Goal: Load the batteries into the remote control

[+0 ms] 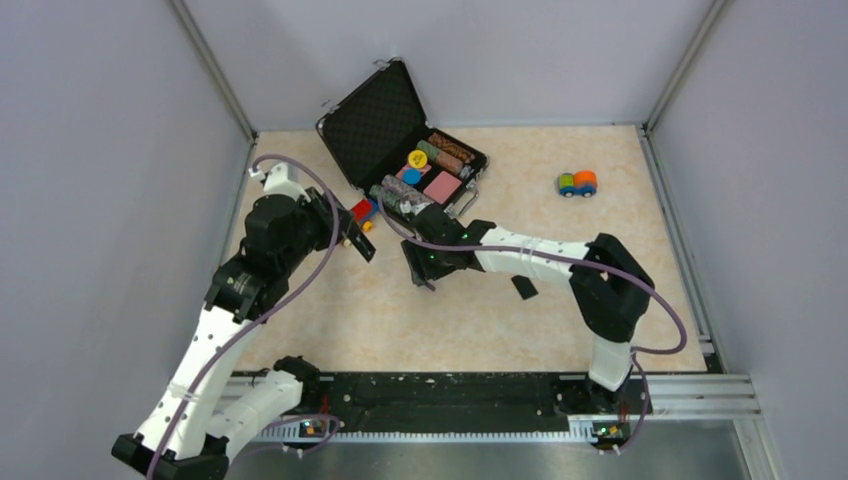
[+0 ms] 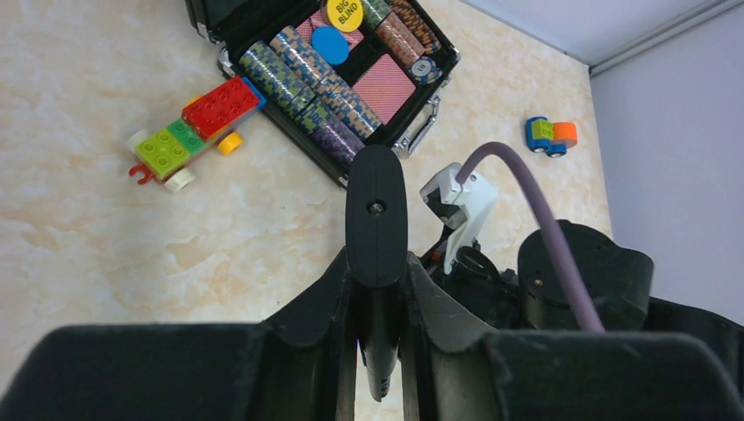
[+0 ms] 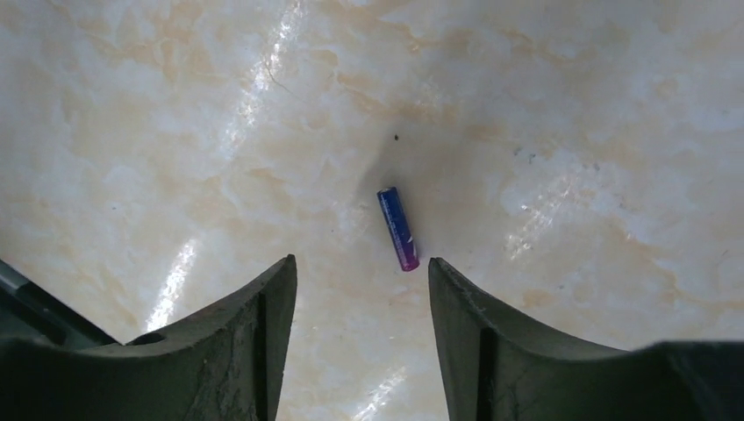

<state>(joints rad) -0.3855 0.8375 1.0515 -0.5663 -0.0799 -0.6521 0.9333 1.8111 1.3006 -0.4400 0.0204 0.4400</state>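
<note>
My left gripper is shut on the remote control, a slim black bar that sticks out forward between the fingers, held above the table. From above, the left gripper hovers near the left side of the table. A small purple battery lies flat on the marbled table. My right gripper hangs over it with its jaws apart and nothing between them; the battery's near end lies just ahead of the right fingertip. In the top view the right gripper points down at mid-table and the battery's end shows beside its fingertips.
An open black case of poker chips stands at the back. A brick toy lies left of it and a small toy car sits at the back right. A flat black cover piece lies beside the right arm.
</note>
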